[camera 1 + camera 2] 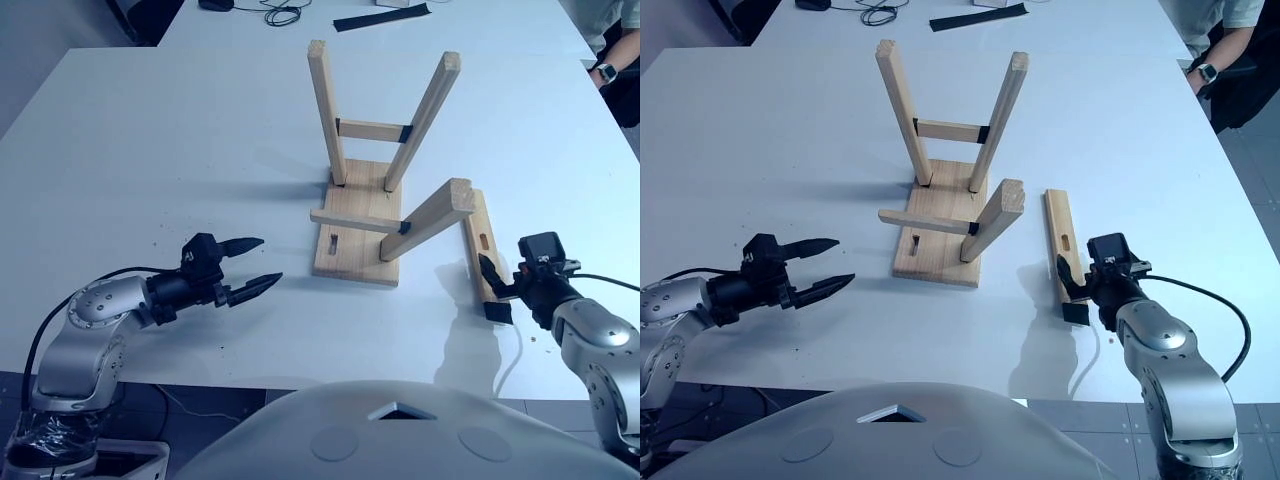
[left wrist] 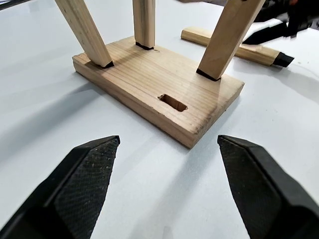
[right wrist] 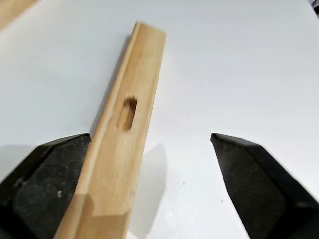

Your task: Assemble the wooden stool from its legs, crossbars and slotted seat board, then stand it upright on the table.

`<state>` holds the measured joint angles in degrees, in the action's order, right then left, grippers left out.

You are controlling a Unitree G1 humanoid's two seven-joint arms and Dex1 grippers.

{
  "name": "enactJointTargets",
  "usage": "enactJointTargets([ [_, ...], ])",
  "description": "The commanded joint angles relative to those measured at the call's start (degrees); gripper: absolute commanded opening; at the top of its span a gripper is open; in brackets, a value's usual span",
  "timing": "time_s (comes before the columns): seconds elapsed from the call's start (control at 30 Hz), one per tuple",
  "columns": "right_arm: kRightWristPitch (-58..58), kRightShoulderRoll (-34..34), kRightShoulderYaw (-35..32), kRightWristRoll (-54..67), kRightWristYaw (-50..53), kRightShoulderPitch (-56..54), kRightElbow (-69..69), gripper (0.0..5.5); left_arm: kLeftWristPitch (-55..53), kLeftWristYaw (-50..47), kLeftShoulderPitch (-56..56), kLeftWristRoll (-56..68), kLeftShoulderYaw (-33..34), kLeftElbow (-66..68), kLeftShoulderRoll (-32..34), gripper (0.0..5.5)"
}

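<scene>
The slotted seat board point(image 1: 352, 262) lies flat mid-table. Two legs point(image 1: 328, 110) stand in its far end, joined by a crossbar point(image 1: 370, 130). A third leg point(image 1: 430, 218) leans in the near right slot, and a crossbar point(image 1: 352, 222) sticks out of it to the left. The near left slot point(image 2: 172, 102) is empty. A loose leg point(image 1: 481, 245) with a black-tipped near end lies right of the board. My right gripper point(image 1: 500, 285) is open around that near end, the wood close to one finger point(image 3: 45, 184). My left gripper point(image 1: 268, 260) is open just above the table, left of the board.
The white table point(image 1: 160, 150) has bare room to the left and in front. Its front edge runs close under both arms. A black strip point(image 1: 380, 17) and cables point(image 1: 280, 12) lie at the far edge.
</scene>
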<state>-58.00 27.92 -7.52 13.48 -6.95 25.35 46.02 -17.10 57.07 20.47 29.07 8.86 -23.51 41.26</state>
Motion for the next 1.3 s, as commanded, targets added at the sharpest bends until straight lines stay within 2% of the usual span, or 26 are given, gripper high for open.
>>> enactJointTargets([
  [0.03, -1.7, -2.7, 1.6, 1.2, -1.2, 3.0, -1.0, 4.46, -0.4, -0.3, 0.7, 0.5, 0.6, -1.1, 0.1, 3.66],
  [0.37, -3.6, -7.7, -2.1, 2.9, -1.6, 5.5, -2.8, 4.46, -1.2, 0.0, 1.3, 1.1, 1.6, -1.8, 1.2, 3.66],
  [0.6, -3.2, -9.8, -3.0, 3.1, -1.4, 5.5, -5.5, 3.49, -2.0, 0.2, -0.8, 2.3, 2.7, -0.7, 1.8, 3.66],
  [0.8, -2.8, -9.3, -2.9, 3.0, -1.5, 2.2, -6.7, 2.62, -5.3, -2.6, -5.8, 6.2, 6.7, 1.2, 1.2, 3.66],
  [0.93, -2.5, -8.7, -2.9, 2.8, -1.6, 0.1, -7.7, 2.07, -8.4, -8.3, -11.1, 7.5, 9.9, 3.2, 0.5, 3.66],
  [1.03, -2.0, -8.4, -3.0, 2.8, -1.7, -1.9, -8.3, 2.07, -11.0, -15.2, -16.0, 5.4, 11.0, 5.2, 0.6, 3.66],
  [1.17, 0.8, -6.3, -4.6, 2.9, -2.8, -7.8, -9.8, 2.07, -15.6, -22.7, -24.0, 6.9, 13.7, 6.3, 0.7, 3.66],
  [1.3, 5.7, -4.2, -11.7, 7.7, -6.4, -22.5, -12.7, 2.07, -21.8, -24.3, -34.5, 12.6, 14.2, 7.8, 1.4, 3.66],
])
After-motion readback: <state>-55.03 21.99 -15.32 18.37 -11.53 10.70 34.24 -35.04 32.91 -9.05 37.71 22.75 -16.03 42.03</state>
